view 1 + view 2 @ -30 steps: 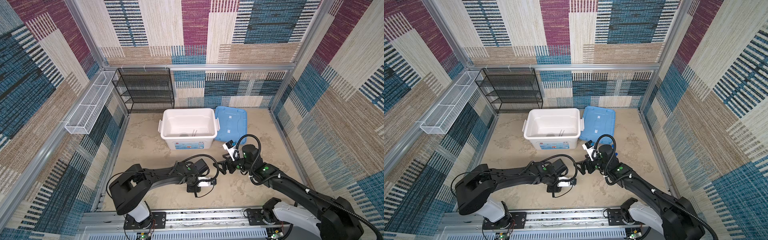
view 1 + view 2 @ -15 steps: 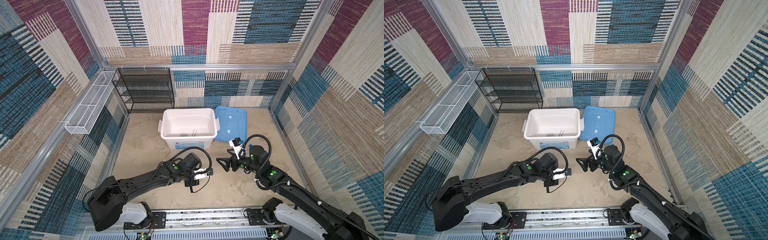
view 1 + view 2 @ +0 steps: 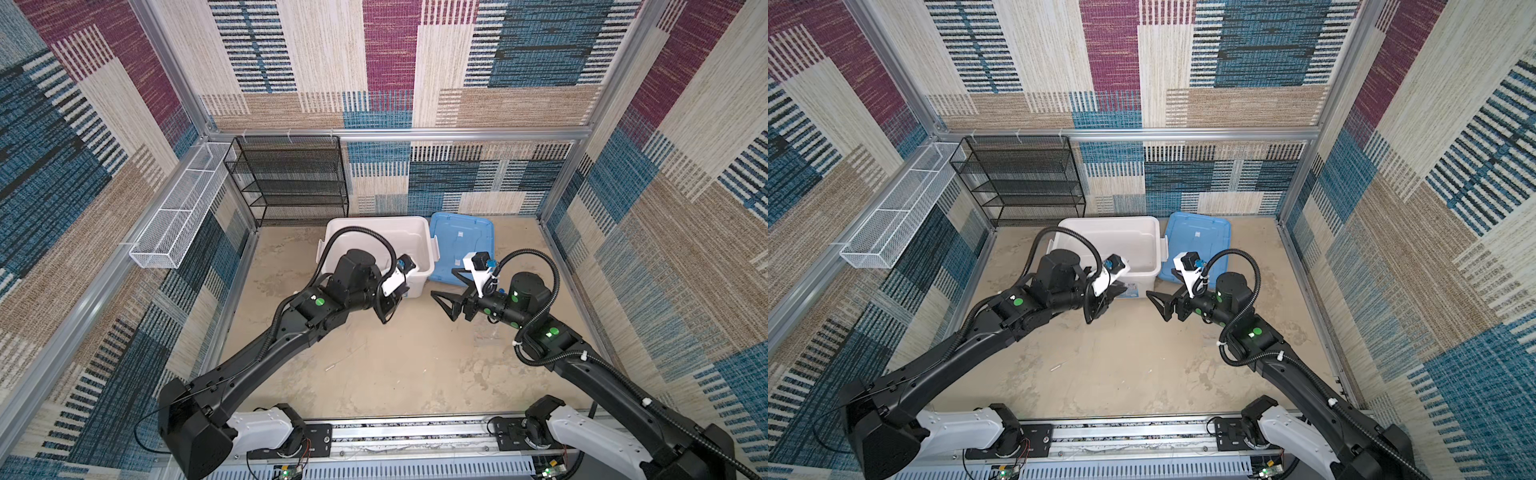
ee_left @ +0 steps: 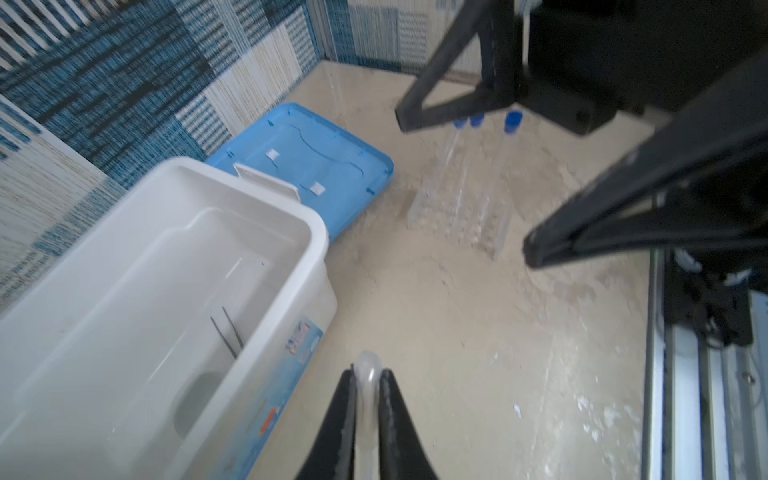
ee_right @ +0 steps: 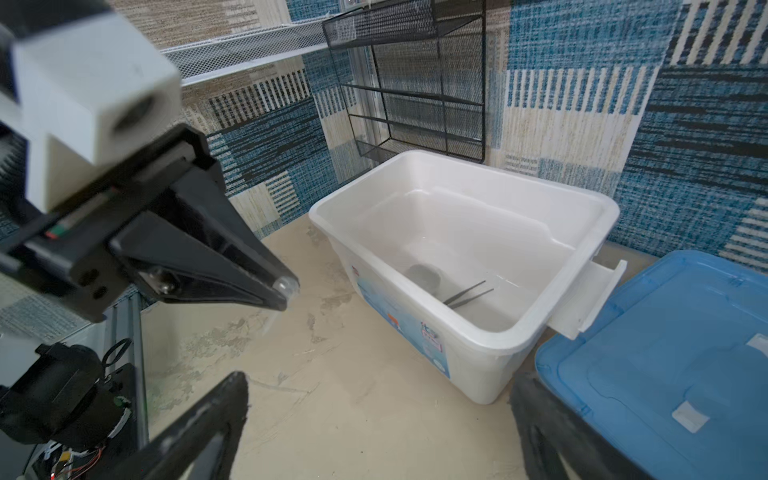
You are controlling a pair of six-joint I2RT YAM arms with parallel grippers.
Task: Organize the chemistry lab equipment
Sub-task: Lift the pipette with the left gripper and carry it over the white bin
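1. Left gripper [image 4: 367, 376] is pinched narrow on a slim clear dropper [image 4: 368, 365]. The dropper's rounded bulb end pokes out just past the fingertips [image 4: 384, 386], and the rest runs back between them.
2. In both top views this gripper [image 3: 397, 299] [image 3: 1115, 291] hangs above the sandy floor [image 3: 374, 374]. It is just in front of the near wall of the white plastic tub [image 3: 374, 222] and outside its rim.
3. Right gripper [image 3: 442, 281] [image 3: 1159, 281] stands wide open and holds nothing. It points toward the left gripper, near it but apart. Its far finger sits over the near edge of the flat blue lid [image 3: 461, 237].
4. Inside the tub, the thin metal tweezers [image 5: 467, 295] [image 4: 226, 332] lie flat on the bottom with their tips spread. They are just beside the small white round dish [image 5: 424, 276]. I cannot tell whether the two touch.
5. The lid lies flat on the floor, just beside the tub's side handle.
6. Three blue-capped test tubes [image 4: 512, 122] stand in the transparent tube rack [image 4: 457, 208] on the floor. They show best in the left wrist view, blurred, behind the right gripper's spread fingers. The rack is near the lid's corner but apart from it, and well apart from the tub.
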